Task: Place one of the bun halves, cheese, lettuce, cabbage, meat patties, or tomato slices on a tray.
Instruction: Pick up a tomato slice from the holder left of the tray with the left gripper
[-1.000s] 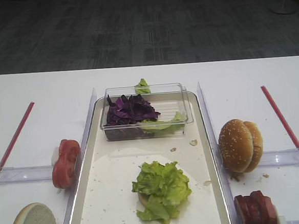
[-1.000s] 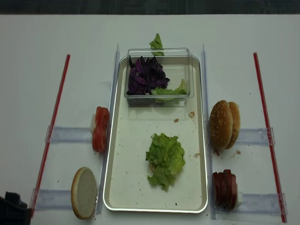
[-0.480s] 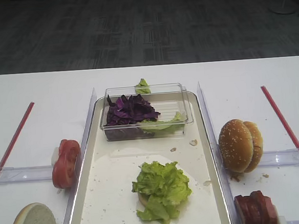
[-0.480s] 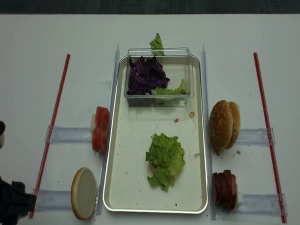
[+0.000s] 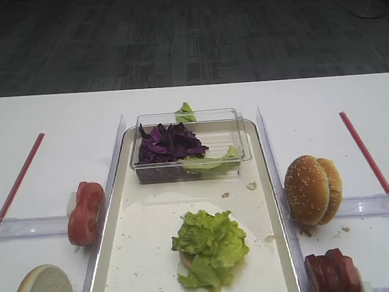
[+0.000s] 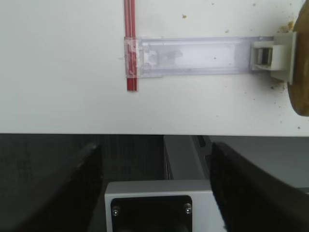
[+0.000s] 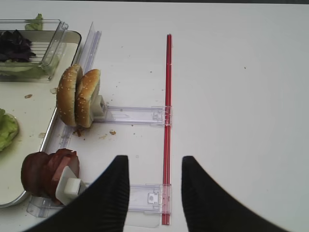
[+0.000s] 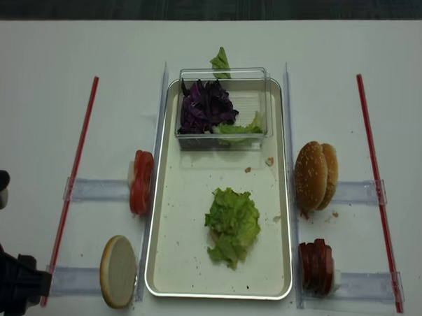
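- The lettuce [image 5: 210,248] hides most of a pale round beneath it.
- The meat patties [image 5: 334,274] are cut off by the exterior high view's bottom edge.
- The left tool [image 6: 152,186] shows only blurred inner finger edges.

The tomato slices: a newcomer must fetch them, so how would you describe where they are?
Find the tray. Just outside its left rim, about halfway along, the tomato slices stand on edge. They are bright red, unlike the pale cut-faced bun half nearer the front.

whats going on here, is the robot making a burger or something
Burger parts are laid out around a tray. Lettuce already lies on the tray over what looks like a bun piece. Neither arm holds anything: the left claw hangs open at the table's near edge, the right claw is part open, high up. Tomato slices and bun halves wait outside.
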`<state>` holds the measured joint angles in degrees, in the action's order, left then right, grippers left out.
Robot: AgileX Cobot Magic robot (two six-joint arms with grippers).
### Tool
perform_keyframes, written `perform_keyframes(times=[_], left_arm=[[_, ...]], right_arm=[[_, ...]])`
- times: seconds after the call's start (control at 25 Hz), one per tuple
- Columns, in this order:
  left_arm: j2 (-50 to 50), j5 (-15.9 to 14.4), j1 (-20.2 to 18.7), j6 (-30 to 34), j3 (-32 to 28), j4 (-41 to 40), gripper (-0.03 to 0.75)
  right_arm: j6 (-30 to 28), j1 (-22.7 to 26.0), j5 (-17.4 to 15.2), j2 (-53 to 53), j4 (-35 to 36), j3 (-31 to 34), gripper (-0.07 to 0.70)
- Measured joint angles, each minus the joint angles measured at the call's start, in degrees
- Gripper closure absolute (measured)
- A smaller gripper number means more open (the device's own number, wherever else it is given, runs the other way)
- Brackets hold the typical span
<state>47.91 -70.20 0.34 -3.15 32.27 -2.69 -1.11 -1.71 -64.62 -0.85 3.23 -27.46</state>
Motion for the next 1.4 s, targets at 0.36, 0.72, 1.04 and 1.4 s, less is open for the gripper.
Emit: perform_keyframes(times=[0.36, 0.72, 1.04, 1.4], left_arm=[[4.6, 0.7, 0.0, 0.0, 0.0, 0.0, 0.275], [16.6, 8.2, 0.0, 0.7, 7.3, 0.0, 0.275], [32.8, 9.3, 0.0, 2.2, 20.1, 0.0, 0.275], [45.1, 11.2, 3.0, 3.6, 29.8, 0.1, 0.275]], right_arm=[[0.0, 0.0, 0.0, 0.0, 0.0, 0.0, 0.330], [0.1, 0.0, 0.0, 0.0, 0.0, 0.0, 0.330], [0.1, 0.0, 0.0, 0.0, 0.0, 0.0, 0.330], [0.1, 0.0, 0.0, 0.0, 0.0, 0.0, 0.330]])
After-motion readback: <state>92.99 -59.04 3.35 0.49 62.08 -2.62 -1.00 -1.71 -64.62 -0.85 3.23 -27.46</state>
